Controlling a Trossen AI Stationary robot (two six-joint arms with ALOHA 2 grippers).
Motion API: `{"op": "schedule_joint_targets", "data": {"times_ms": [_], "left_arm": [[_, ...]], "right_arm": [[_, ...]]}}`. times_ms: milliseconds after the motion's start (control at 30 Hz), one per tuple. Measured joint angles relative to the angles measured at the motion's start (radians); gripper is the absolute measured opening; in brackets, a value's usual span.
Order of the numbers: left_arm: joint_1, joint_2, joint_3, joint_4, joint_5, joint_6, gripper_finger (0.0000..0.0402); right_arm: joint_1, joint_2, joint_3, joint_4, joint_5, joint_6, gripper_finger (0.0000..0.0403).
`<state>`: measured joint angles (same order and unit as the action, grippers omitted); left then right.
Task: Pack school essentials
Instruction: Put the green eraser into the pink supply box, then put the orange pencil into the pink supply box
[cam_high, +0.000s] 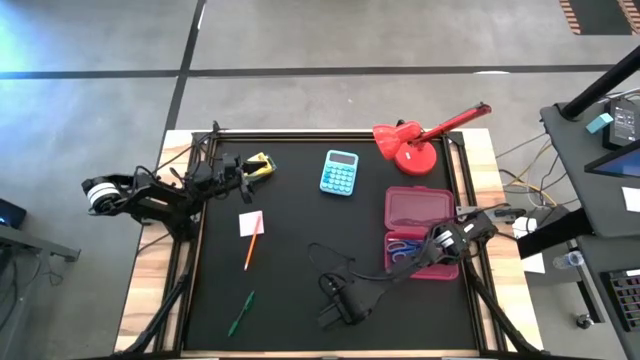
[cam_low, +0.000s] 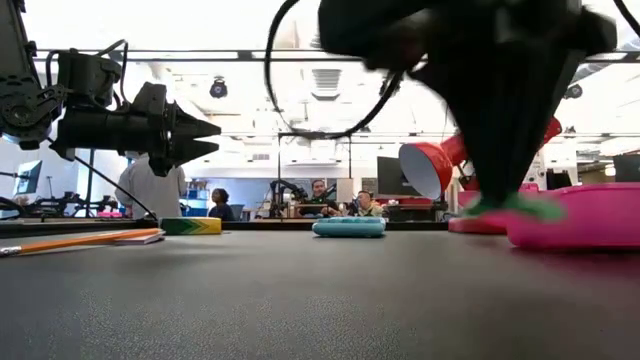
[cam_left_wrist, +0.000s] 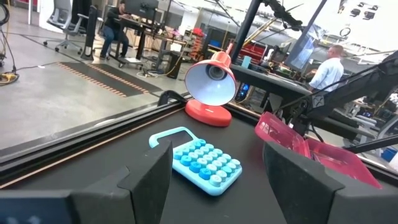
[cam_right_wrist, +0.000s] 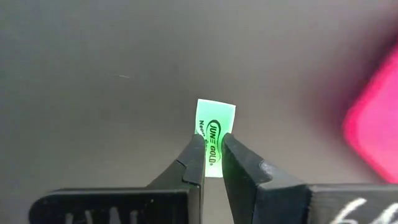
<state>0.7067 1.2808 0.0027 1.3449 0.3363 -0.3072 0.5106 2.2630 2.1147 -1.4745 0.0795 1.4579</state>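
Right gripper (cam_right_wrist: 211, 155) pinching eraser (cam_right_wrist: 214, 127) above bare mat, just beside pink case (cam_high: 418, 230) near table's right edge. Open room mid-table (cam_high: 300, 330). Left gripper (cam_high: 243, 172) spread, raised at left edge near yellow-green box (cam_high: 262, 165). Eraser legible only from right wrist. Counted from above: one pencil (cam_high: 252, 247), one note (cam_high: 251, 222), one green pen (cam_high: 241, 313), one calculator (cam_high: 339, 172), one lamp (cam_high: 415, 143).

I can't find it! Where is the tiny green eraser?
The tiny green rubber eraser is pinched in the right gripper, seen in the right wrist view. In the high view that gripper hangs over the black mat, left of the pink plastic case.
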Motion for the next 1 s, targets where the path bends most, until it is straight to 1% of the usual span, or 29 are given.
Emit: {"op": "schedule_joint_targets", "data": {"times_ms": [100,300,433,567,767,867,1000], "left_arm": [[0.0,0.0,0.0,0.0,0.0,0.0,0.0235],[0.0,0.0,0.0,0.0,0.0,0.0,0.0235],[0.0,0.001,0.0,0.0,0.0,0.0,0.0235],[0.0,0.001,0.0,0.0,0.0,0.0,0.0235],[0.0,0.001,0.0,0.0,0.0,0.0,0.0235],[0.0,0.001,0.0,0.0,0.0,0.0,0.0235],[0.0,0.002,0.0,0.0,0.0,0.0,0.0235]], "right_arm": [[0.003,-0.042,0.0,-0.102,0.044,-0.006,0.0031],[0.005,-0.196,-0.101,-0.1,0.116,-0.069,0.0031],[0.013,-0.34,-0.257,-0.097,0.157,-0.056,0.0031],[0.034,-0.497,-0.461,-0.093,0.156,0.038,0.0031],[0.075,-0.684,-0.725,0.036,0.147,0.123,0.0031],[0.078,-0.749,-0.812,0.086,0.149,0.164,0.0031],[0.082,-0.798,-0.877,0.127,0.157,0.185,0.0031]]}}
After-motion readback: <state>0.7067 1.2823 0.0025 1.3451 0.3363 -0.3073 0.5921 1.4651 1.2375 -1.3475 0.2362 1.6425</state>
